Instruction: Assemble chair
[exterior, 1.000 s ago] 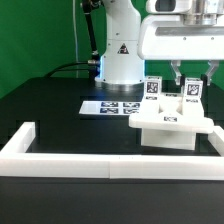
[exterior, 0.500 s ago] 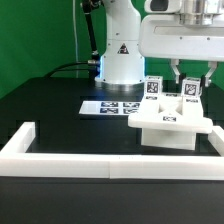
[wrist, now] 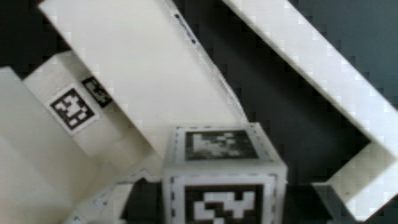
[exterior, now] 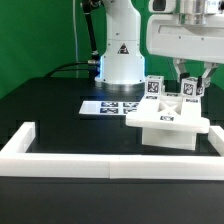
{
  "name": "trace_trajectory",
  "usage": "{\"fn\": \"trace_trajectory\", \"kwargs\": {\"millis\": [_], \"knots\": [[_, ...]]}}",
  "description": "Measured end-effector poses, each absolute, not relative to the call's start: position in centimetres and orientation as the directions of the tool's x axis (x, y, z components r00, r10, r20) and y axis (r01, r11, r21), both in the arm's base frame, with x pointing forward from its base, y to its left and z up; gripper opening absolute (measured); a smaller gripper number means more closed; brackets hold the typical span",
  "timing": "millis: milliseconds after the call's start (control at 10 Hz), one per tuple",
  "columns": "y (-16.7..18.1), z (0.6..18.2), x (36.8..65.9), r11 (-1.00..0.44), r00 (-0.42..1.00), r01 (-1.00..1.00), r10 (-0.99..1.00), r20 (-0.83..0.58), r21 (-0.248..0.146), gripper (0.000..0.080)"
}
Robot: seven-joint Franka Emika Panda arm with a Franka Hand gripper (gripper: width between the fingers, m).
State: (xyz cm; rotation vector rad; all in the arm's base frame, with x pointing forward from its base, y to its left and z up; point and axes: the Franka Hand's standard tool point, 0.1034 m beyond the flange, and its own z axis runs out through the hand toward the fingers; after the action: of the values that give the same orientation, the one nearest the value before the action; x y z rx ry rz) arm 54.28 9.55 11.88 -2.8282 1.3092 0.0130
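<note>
Our gripper (exterior: pixel 193 85) clasps the far upright post (exterior: pixel 190 91) on the chair (exterior: pixel 170 122), near the border wall (exterior: pixel 110 160) on the worktop (exterior: pixel 50 105). We risk cross-threading if the post tilts.

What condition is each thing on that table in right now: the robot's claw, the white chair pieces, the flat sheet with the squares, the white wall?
gripper: lowered over one upright tagged post, jaws either side of it; grip unclear.
chair: partly built, slab resting on a white block with two tagged posts standing up.
marker board: lying flat on the table.
border wall: lying along the table's front edge.
</note>
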Motion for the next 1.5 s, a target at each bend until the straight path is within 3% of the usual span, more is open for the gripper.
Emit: {"fn": "trace_trajectory", "kwargs": {"millis": [800,1000,1100,1200,1500], "knots": [[9.82,11.89,54.27,-0.178,0.178,-0.984,-0.984,-0.029,-0.009,0.0285],[9.81,11.88,54.26,-0.212,0.212,-0.977,-0.977,-0.027,-0.01,0.0285],[9.86,11.87,54.23,-0.257,0.257,-0.966,-0.966,-0.027,-0.01,0.0475],[9.92,11.87,54.21,-0.3,0.3,-0.954,-0.954,-0.027,-0.011,0.0609],[10.18,11.9,54.16,-0.596,0.596,-0.803,-0.803,-0.022,-0.02,0.0647]]}}
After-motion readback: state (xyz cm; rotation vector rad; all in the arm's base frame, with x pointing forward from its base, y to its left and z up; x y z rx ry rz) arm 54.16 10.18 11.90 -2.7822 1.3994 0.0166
